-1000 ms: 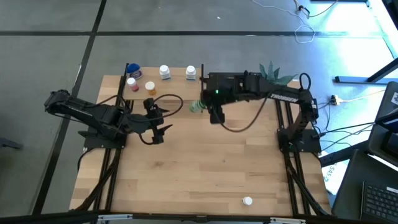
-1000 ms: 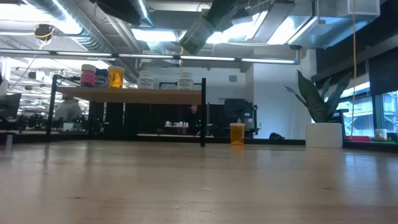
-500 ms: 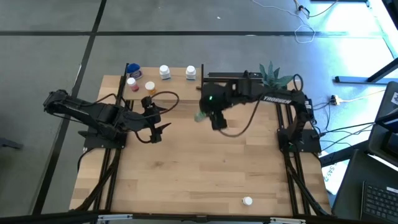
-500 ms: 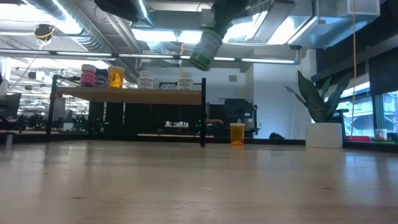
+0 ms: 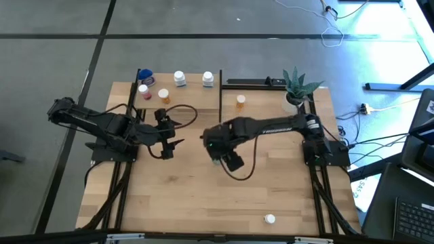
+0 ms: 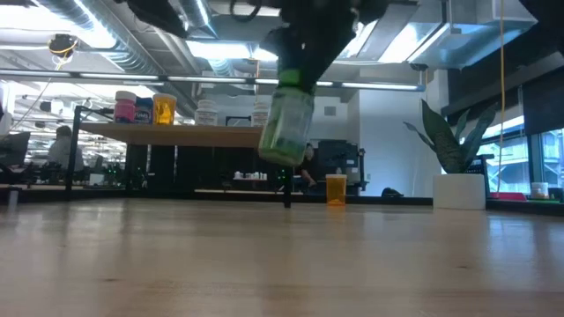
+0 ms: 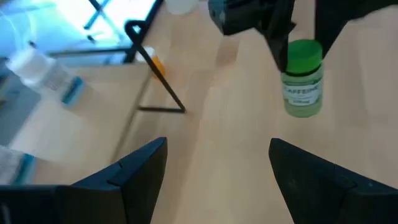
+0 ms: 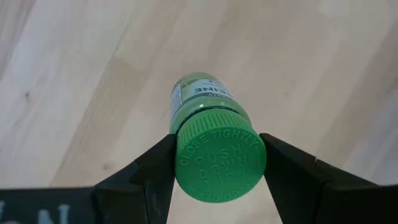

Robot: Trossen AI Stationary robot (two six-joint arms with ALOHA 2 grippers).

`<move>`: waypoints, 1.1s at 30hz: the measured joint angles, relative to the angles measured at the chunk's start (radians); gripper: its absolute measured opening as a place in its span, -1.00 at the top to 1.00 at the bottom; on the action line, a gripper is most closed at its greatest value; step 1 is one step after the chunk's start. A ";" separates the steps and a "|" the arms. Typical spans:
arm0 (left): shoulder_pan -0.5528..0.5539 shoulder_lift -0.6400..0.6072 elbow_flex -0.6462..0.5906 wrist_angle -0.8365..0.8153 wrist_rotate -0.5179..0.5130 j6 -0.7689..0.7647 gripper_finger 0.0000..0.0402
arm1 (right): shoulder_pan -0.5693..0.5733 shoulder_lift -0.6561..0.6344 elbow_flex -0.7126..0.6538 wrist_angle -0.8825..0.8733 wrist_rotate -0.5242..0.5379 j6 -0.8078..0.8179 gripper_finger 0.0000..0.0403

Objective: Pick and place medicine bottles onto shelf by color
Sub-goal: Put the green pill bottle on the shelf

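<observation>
My right gripper [image 5: 218,153] hangs over the middle of the table, shut on a green medicine bottle [image 6: 286,132] with a green cap. The bottle also shows in the left wrist view [image 7: 303,87]. My left gripper [image 5: 169,135] waits open to the bottle's left, near the shelf's front edge, touching nothing. The shelf [image 5: 178,99] stands at the table's far left. On it rest a blue bottle [image 5: 145,76], a pink bottle [image 5: 143,90], an orange bottle [image 5: 163,95] and two white bottles [image 5: 179,78] [image 5: 207,79], all upright. My right gripper pinches the bottle's green cap [image 8: 221,155] between its two fingers [image 8: 155,168], one on each side of the cap. The fingers come from above, pointing down. The bottle hangs below them, lifted clear of the table, its body [image 8: 199,96] tilted a little.
An orange bottle [image 5: 241,102] stands on the table just right of the shelf's right posts. A white bottle [image 5: 270,219] lies near the near edge. A potted plant [image 5: 295,85] sits at the far right corner. Bare wood stretches across the table's middle and near side.
My right gripper has swung away from the shelf's right end, toward the near edge, and come down, carrying the green bottle. The bottle, strongly tilted before, now hangs nearly upright and lower over the table's middle.
</observation>
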 joint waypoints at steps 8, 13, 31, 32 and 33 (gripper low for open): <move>-0.077 -0.021 0.000 -0.170 0.149 -0.098 -0.38 | 0.002 0.100 0.000 0.065 -0.004 0.000 -0.06; -0.126 -0.037 0.000 -0.205 0.188 -0.167 -0.38 | 0.003 0.114 0.000 0.102 -0.006 0.000 -0.06; -0.177 -0.050 0.000 -0.211 0.182 -0.171 -0.38 | 0.003 0.141 0.000 0.108 0.009 0.028 -0.06; -0.177 -0.050 0.000 -0.211 0.182 -0.171 -0.38 | 0.003 0.141 0.000 0.106 0.011 0.031 -0.07; -0.177 -0.050 0.000 -0.211 0.182 -0.170 -0.38 | 0.003 0.141 0.000 0.104 0.012 0.037 -0.08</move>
